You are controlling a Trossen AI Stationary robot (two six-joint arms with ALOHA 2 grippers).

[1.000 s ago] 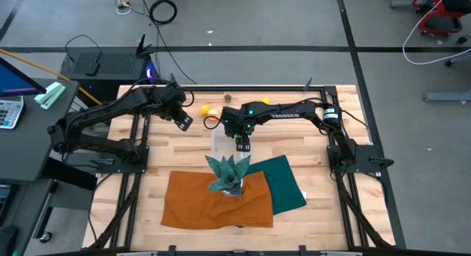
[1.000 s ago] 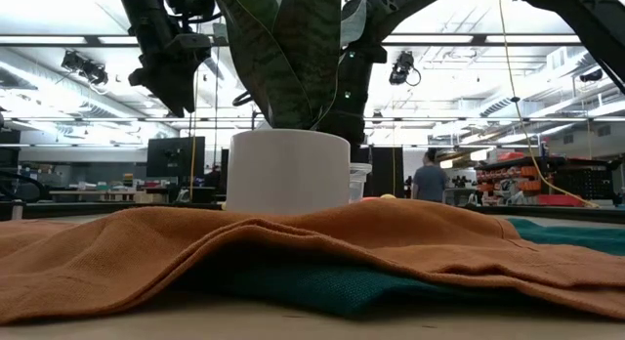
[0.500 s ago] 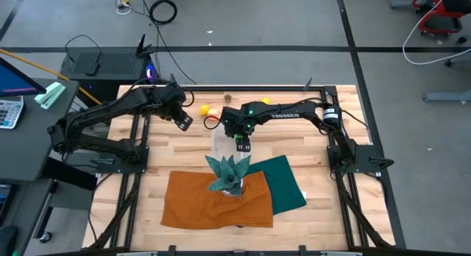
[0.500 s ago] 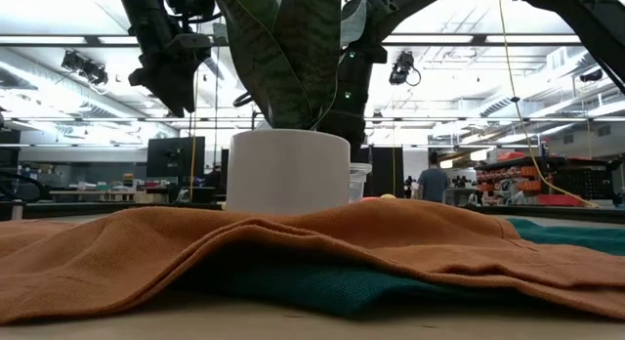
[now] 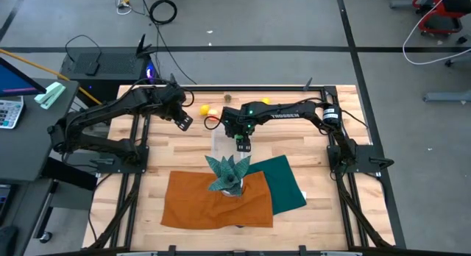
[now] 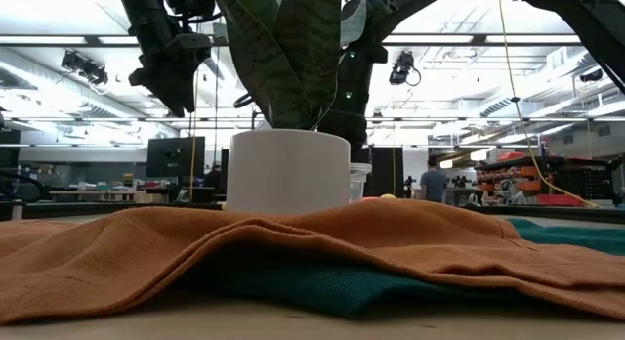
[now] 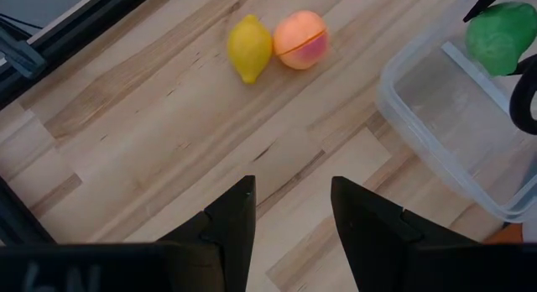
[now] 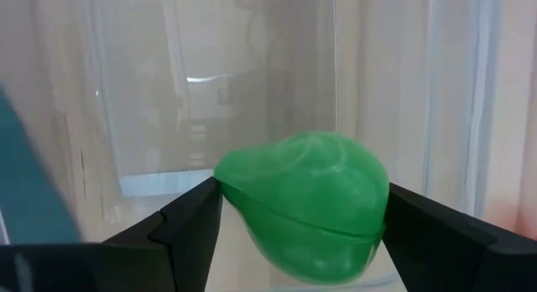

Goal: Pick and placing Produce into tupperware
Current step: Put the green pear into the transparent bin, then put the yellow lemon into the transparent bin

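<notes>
- A green toy fruit (image 8: 304, 204) is clamped between the right gripper (image 5: 242, 143) fingers, directly above the clear tupperware (image 7: 453, 141) — held there, it seems, so a release drops it straight inside.
- In the right wrist view the container floor shows under the fruit; nothing else is seen in it.
- The tupperware is set on the wooden surface (image 5: 309, 131) just behind the potted teal plant (image 5: 227, 173), which stands on an orange cloth (image 5: 213, 201) overlapping a green cloth (image 5: 283, 181).
- The left gripper (image 7: 289, 212) is held above bare wood, fingers apart and empty — pointed toward a yellow lemon (image 7: 250, 47) and an orange-pink peach (image 7: 300, 39), which lie touching each other, near the container. Probably staged for the next pick.
- More small produce is seen near the far edge of the surface in the high view; too small to name.
- Against the frames half a second and one second back, nothing is seen to differ: both arms, the fruit and the cloths sit the same.
- Task judged early — one piece about to go in, the others not yet placed.
</notes>
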